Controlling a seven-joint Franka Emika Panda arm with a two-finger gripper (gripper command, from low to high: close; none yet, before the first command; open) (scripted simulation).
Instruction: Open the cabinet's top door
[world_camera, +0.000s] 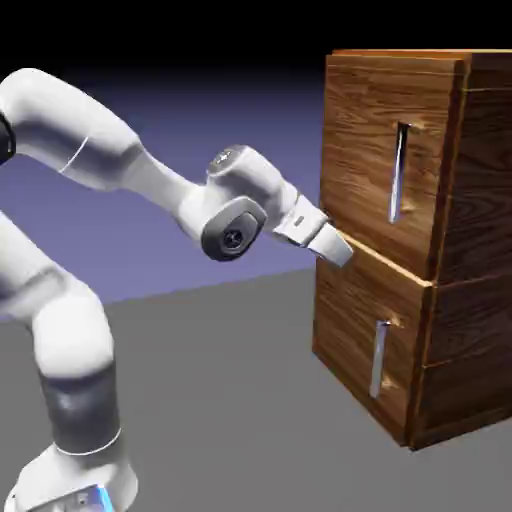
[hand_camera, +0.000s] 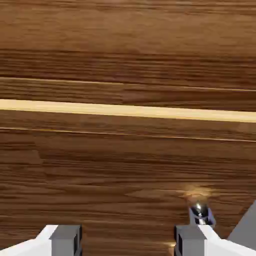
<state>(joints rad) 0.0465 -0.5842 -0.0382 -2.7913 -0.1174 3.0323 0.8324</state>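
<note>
The cabinet (world_camera: 480, 200) of reddish-brown wood stands at the right in the exterior view. Its top door (world_camera: 360, 130) is flush with the front and carries a long vertical silver handle (world_camera: 398, 172). My gripper (world_camera: 335, 248) hovers at the cabinet's left front edge, level with the seam under the top door, left of and below that handle. In the hand view the gripper (hand_camera: 127, 242) is open, its grey fingertips (hand_camera: 65, 239) wide apart with only wood grain between them. A silver handle end (hand_camera: 200, 212) shows just above the right fingertip; whose door it belongs to I cannot tell.
Below the top door sits the shorter lower door (world_camera: 350, 320) with its short silver handle (world_camera: 379, 358). A pale horizontal stripe (hand_camera: 125, 110) crosses the wood in the hand view. The grey floor (world_camera: 220, 400) spreads left of the cabinet.
</note>
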